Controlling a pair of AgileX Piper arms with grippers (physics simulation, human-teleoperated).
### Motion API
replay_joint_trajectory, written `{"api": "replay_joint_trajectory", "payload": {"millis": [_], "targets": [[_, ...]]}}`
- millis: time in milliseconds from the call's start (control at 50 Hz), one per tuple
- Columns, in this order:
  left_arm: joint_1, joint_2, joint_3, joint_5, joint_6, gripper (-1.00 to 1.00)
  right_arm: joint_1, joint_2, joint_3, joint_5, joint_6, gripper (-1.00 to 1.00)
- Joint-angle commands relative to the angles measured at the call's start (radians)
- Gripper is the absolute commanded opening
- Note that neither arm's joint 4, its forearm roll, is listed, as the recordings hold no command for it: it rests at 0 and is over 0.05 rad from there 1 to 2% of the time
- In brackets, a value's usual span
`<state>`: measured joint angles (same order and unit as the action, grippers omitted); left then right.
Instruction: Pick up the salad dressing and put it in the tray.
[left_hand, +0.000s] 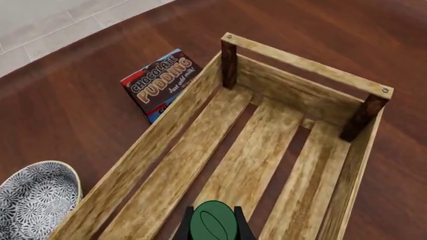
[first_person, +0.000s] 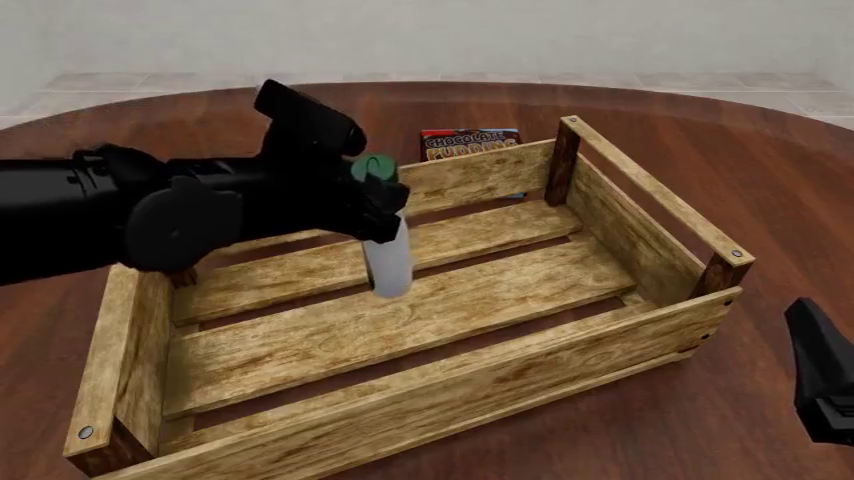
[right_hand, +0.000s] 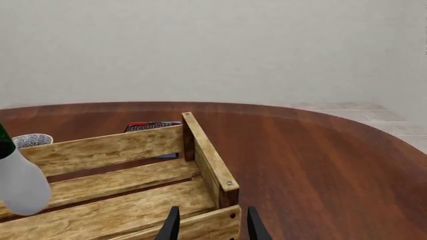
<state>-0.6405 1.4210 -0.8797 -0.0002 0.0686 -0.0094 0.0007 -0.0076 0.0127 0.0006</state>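
— Where's the salad dressing (first_person: 388, 255)?

— Clamped near its green cap in my left gripper (first_person: 380, 197), hanging over the tray (first_person: 641, 180). Feels light, stiff, probably slick.

— And the right gripper (right_hand: 210, 226)?

— Fingers apart, empty, beside the tray.

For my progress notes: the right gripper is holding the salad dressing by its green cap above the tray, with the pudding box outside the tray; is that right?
Not quite: it is the left gripper that holds the salad dressing by its green cap above the tray, as the front view shows. The right gripper is open and holds nothing. The pudding box does lie outside the tray.
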Motion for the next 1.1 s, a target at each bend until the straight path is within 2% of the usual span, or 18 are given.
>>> {"api": "replay_joint_trajectory", "payload": {"millis": [20, 360, 1100], "targets": [[0.007, 0.009, 0.017, -0.029, 0.002, -1.00, -0.002, 0.000, 0.000, -0.001, 0.002, 1.00], [0.000, 0.033, 0.036, -0.061, -0.012, -1.00, -0.006, 0.000, -0.005, 0.002, 0.006, 1.00], [-0.003, 0.083, 0.079, -0.123, 0.005, -1.00, -0.010, 0.000, -0.005, 0.002, 0.007, 1.00]]}}
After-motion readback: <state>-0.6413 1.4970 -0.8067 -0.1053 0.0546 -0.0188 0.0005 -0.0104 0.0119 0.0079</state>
